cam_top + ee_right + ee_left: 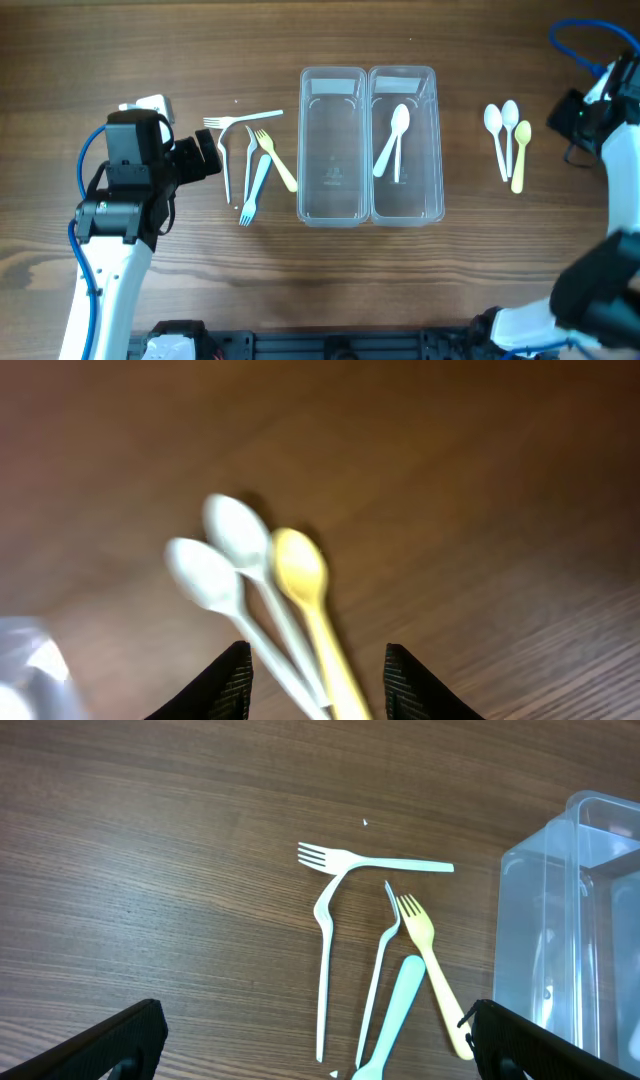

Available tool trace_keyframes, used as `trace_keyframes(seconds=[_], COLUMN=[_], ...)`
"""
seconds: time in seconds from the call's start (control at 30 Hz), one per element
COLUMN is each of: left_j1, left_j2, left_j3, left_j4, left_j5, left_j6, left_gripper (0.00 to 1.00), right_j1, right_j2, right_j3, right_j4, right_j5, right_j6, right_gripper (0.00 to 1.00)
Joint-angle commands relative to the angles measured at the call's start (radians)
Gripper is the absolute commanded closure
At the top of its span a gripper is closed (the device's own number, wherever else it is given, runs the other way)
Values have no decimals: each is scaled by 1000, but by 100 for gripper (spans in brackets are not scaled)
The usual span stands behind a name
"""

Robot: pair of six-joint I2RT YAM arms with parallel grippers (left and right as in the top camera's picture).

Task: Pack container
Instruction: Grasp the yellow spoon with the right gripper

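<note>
Two clear plastic containers stand side by side mid-table, the left one empty, the right one holding two white spoons. Left of them lie several forks: white ones, a light blue one and a yellow one; they also show in the left wrist view. My left gripper is open above the forks. Right of the containers lie two white spoons and a yellow spoon. My right gripper is open above these spoons, empty.
The wooden table carries nothing else. The container's corner is at the right edge of the left wrist view. A blue cable loops at the far right by the right arm.
</note>
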Motion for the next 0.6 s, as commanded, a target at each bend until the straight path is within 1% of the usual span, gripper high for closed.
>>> trace_keyframes(seconds=[0.0, 0.2, 0.4, 0.47, 0.57], left_j1=[7, 7, 7, 7, 7], left_j2=[1, 1, 1, 1, 1], left_j3=[22, 22, 22, 22, 22], left_j4=[3, 3, 3, 3, 3], left_j5=[-6, -6, -6, -6, -6], left_j6=[23, 22, 23, 23, 23], left_gripper=[0, 0, 0, 0, 0], right_j1=[-12, 8, 24, 29, 60], right_j2=[101, 215, 291, 310, 322], right_j3=[-4, -4, -4, -4, -4], right_j4=[-22, -10, 11, 6, 7], right_j5=[-43, -42, -40, -42, -26], right_j6=[-17, -80, -122, -121, -146], right_gripper=[57, 57, 61, 67, 67])
